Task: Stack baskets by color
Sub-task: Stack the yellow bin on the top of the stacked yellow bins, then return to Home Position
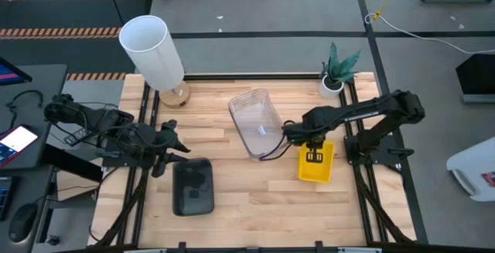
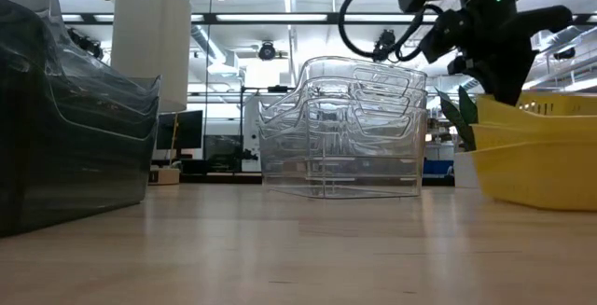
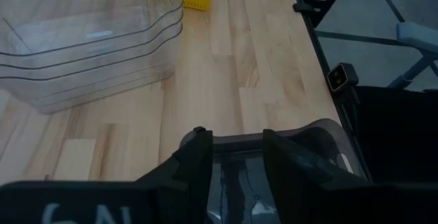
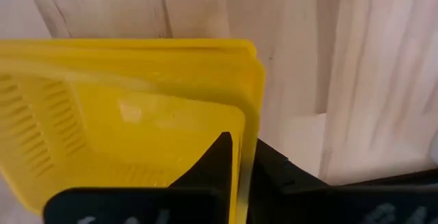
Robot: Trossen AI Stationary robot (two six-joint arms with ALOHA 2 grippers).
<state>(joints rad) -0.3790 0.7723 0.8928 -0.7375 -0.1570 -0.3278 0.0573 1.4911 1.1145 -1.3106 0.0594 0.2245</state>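
Observation:
Nested yellow baskets point(image 1: 319, 169) sit on the table at the right, with my right gripper point(image 1: 313, 155) pointing down over their far part, shut on a wall. A stack of clear baskets point(image 1: 255, 121) rests on its base at the table's middle. The dark grey baskets point(image 1: 192, 187) lie nested near the front left. My left gripper point(image 3: 236, 159) hangs open just left of and above the grey baskets' rim point(image 3: 321, 131), touching nothing. My right gripper comes from above, pointing down, and straddles a yellow basket's side wall point(image 4: 245, 125) near a corner, one finger point(image 4: 220, 157) inside and one outside. Whether one nested wall or two lies between them, I cannot tell. The yellow baskets' base point(image 2: 541, 193) rests on the table.
A tall white cylinder lamp point(image 1: 152, 48) stands at the far left and a small plant pot point(image 1: 334, 79) at the far right. Black rails point(image 1: 143, 199) run along both table sides. Bare wood point(image 1: 255, 203) lies between the grey and yellow baskets.

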